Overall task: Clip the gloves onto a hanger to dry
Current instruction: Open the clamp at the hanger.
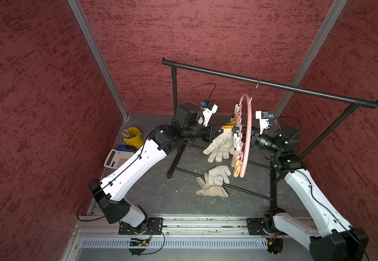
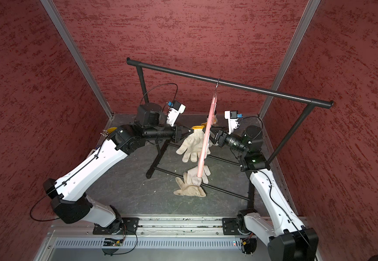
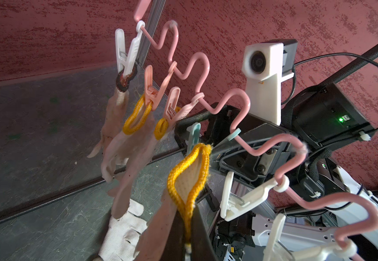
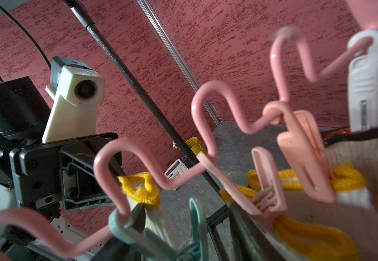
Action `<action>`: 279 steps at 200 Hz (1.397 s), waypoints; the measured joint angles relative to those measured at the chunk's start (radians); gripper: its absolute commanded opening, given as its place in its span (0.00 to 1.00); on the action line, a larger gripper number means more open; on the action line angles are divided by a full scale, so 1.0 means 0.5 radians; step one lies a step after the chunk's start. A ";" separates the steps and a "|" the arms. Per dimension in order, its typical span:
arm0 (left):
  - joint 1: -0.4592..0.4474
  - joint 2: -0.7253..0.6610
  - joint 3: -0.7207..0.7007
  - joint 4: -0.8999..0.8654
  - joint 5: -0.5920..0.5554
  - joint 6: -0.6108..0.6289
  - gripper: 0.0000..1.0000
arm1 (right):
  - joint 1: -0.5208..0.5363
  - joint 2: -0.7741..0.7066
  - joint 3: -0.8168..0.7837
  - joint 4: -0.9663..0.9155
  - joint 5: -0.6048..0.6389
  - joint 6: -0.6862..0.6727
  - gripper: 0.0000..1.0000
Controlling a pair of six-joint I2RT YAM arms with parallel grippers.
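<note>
The pink hanger [image 1: 248, 135] [image 2: 206, 140] hangs by its hook from the black rack bar. Its wavy bar [image 3: 219, 99] [image 4: 196, 110] carries pastel clothespins. Three gloves hang clipped at the far end, one with a red-black cuff [image 3: 122, 81] and two with yellow cuffs [image 3: 136, 117]. My left gripper [image 1: 220, 130] [image 2: 192, 131] [image 3: 189, 226] is shut on the yellow cuff of a white glove [image 1: 220, 146] [image 3: 190, 167], raised beside a teal clothespin [image 3: 194, 135] [image 4: 197, 217]. My right gripper [image 2: 212, 131] [image 4: 183, 228] stands open, straddling that clothespin from the other side. Two gloves [image 1: 215, 183] [image 2: 192, 183] lie on the floor.
The black garment rack [image 1: 269, 84] spans the back, and its base bars [image 1: 188, 172] cross the grey floor under the hanger. A yellow cup [image 1: 133, 137] and a calculator [image 1: 115, 158] sit at the far left. Red walls close in on three sides.
</note>
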 measured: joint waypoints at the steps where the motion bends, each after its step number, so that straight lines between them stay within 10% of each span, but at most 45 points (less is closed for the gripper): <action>1: 0.000 0.000 0.000 0.000 -0.001 0.000 0.00 | 0.000 0.002 0.001 0.000 -0.002 0.000 0.60; 279: 0.002 -0.069 -0.243 -0.015 0.262 0.040 0.00 | 0.000 0.095 0.119 0.014 -0.143 -0.075 0.32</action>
